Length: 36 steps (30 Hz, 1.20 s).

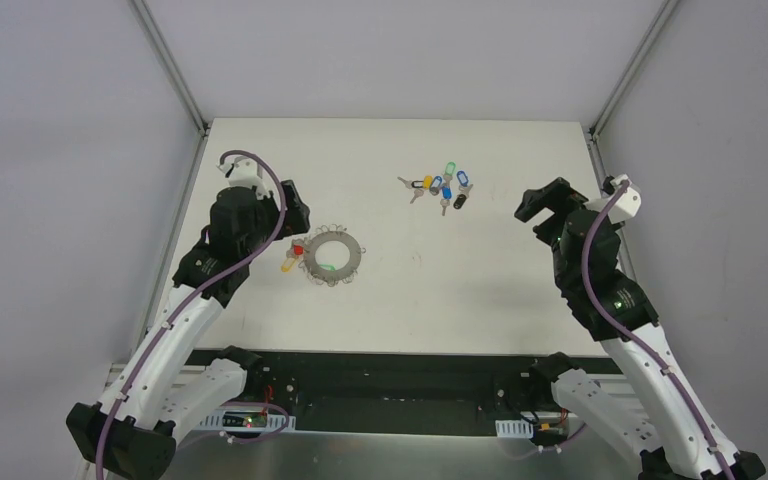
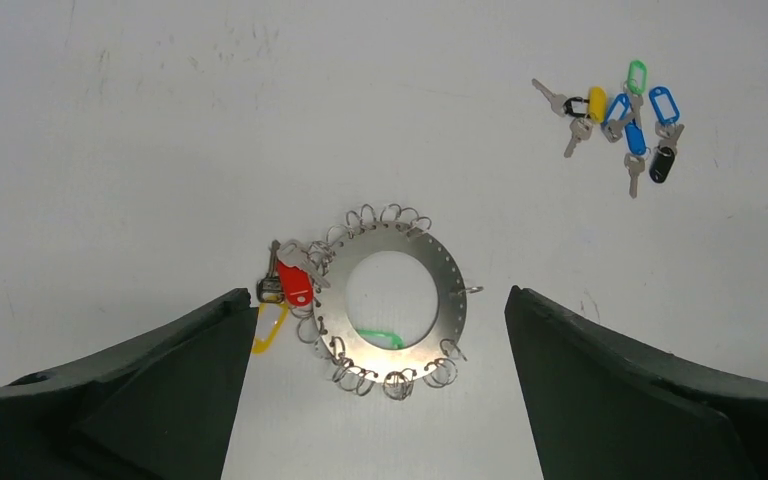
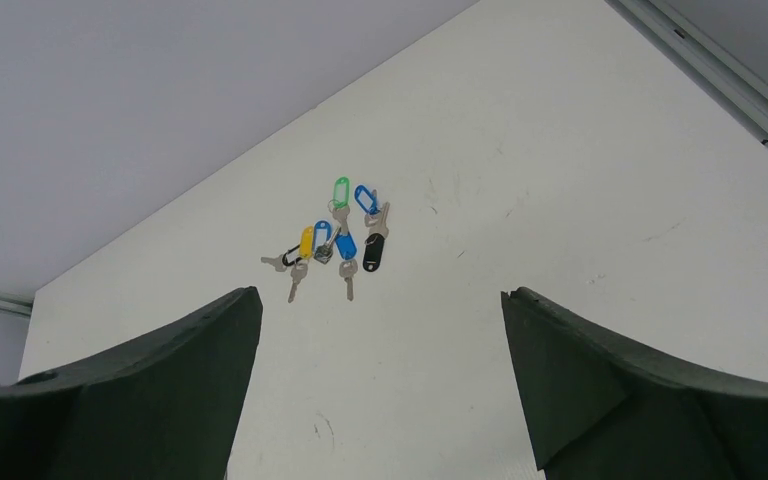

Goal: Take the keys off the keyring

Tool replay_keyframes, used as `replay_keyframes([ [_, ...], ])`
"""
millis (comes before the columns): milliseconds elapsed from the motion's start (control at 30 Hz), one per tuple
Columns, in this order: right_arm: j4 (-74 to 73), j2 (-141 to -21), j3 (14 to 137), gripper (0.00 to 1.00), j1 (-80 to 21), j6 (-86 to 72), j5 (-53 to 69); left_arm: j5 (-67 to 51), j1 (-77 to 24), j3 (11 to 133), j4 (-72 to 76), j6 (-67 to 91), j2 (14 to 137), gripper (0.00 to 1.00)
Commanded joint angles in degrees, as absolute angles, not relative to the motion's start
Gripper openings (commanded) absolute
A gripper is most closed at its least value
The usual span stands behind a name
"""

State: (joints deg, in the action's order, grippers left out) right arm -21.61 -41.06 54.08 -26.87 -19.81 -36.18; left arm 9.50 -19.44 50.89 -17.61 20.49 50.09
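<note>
The keyring point(image 1: 332, 256) lies flat on the white table left of centre, a wide grey metal ring fringed with wire loops; it also shows in the left wrist view point(image 2: 392, 296). A red-tagged key point(image 2: 293, 283) and a yellow-tagged key point(image 2: 270, 328) hang at its left edge, also seen from the top as red point(image 1: 298, 248) and yellow point(image 1: 288, 265). My left gripper point(image 2: 375, 385) is open and empty, hovering above and just left of the ring point(image 1: 285, 205). My right gripper point(image 1: 540, 210) is open and empty at the right side, far from the ring.
A heap of loose keys with blue, green, black and yellow tags point(image 1: 440, 187) lies at the back centre; it shows in the left wrist view point(image 2: 625, 115) and in the right wrist view point(image 3: 335, 240). Metal frame posts point(image 1: 170, 65) bound the table's back corners.
</note>
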Motion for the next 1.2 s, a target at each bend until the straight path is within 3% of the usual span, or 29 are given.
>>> replay_keyframes([
  [0,-19.3,-41.1,56.8,0.99,-26.8,-18.8,-35.7,11.5,-19.3,50.7,-15.0,21.8,49.0,0.99],
  [233,-19.3,-42.8,57.1,0.99,-26.8,-19.2,-34.4,10.8,-19.3,50.3,-16.7,15.4,51.2,0.99],
  [333,-20.7,-47.7,59.2,0.99,-26.8,-19.8,-27.8,5.3,-19.2,51.4,-19.7,10.5,51.6,0.99],
  [467,-24.5,-56.7,64.3,0.99,-27.3,-24.1,-22.0,7.3,-19.3,50.5,-19.7,11.8,52.7,0.99],
  [667,-17.2,-63.9,64.3,0.99,-35.3,-24.6,-22.4,6.1,-19.2,52.6,-20.2,11.6,61.6,0.98],
  [867,-10.0,-68.7,62.8,0.99,-40.6,-25.7,-23.3,5.6,-18.7,56.7,-20.3,17.1,74.3,0.79],
  [1033,-6.1,-71.5,62.4,0.99,-44.2,-25.8,-24.4,3.9,-16.9,62.9,-20.4,18.6,85.8,0.49],
  [1167,-7.4,-72.9,63.9,0.99,-45.6,-25.1,-25.0,4.6,-16.1,65.1,-20.7,18.4,92.0,0.42],
])
